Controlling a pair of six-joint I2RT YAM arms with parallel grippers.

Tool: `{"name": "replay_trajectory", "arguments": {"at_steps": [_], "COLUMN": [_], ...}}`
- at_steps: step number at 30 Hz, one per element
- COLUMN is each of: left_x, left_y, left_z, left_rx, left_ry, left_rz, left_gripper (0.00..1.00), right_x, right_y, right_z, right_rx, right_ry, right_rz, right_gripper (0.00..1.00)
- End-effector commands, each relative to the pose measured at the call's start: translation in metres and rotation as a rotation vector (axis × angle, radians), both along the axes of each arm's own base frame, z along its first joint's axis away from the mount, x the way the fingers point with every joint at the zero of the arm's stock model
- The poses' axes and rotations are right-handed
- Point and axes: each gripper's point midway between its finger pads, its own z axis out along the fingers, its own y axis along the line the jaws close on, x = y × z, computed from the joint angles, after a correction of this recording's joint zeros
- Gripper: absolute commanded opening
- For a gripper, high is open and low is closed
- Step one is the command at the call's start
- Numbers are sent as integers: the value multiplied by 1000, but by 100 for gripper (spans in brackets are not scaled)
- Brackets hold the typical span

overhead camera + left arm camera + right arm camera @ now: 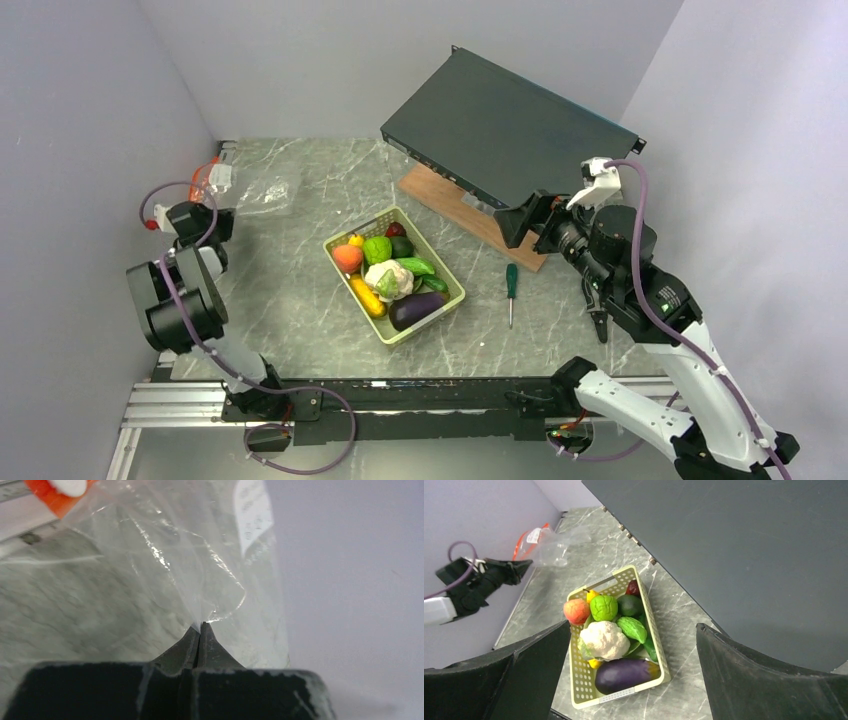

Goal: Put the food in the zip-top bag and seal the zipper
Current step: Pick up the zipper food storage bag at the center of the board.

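My grey marbled table (290, 305) is bearing a pale green slatted basket (445, 300) mid-frame, a green-handled screwdriver (511, 293) beside it, a clear plastic bag (262, 190) upper left, a wooden board (450, 208) upper right.

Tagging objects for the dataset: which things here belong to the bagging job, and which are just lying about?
Job: bag, zipper, left gripper pinching the bag, peach, pepper, cauliflower, eggplant, cucumber, corn.
Lying about: basket (just holds the food), screwdriver, black box, wooden board.
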Motion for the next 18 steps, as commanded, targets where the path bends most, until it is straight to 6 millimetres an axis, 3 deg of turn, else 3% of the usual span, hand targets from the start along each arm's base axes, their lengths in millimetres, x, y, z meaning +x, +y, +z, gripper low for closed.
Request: {"name": "replay_trajectory", "arguments": {"at_steps": [1, 7, 11, 15, 18], "left_x": [-20, -71, -113, -155, -181], "left_y": [-22, -63, -79, -89, -94], "left_z": [27, 34, 52, 95, 144], "left_rx": [129, 200, 264, 448, 598], "left_ry": [63, 154, 148, 115, 69], "left_rz": [-35, -47, -85, -158, -191], "left_gripper": [0, 0, 0, 0, 0], "right_x": [-1, -5, -11, -23, -32], "right_y": [4, 14, 25, 37, 44], "right_z": [3, -19, -38, -51, -56], "right_rx": [-30, -88, -126, -124, -106], "right_ry": [-17, 46, 111, 162, 191], "right_rz": [38, 110, 184, 276, 329], "right_gripper": [97, 97, 100, 100, 100]}}
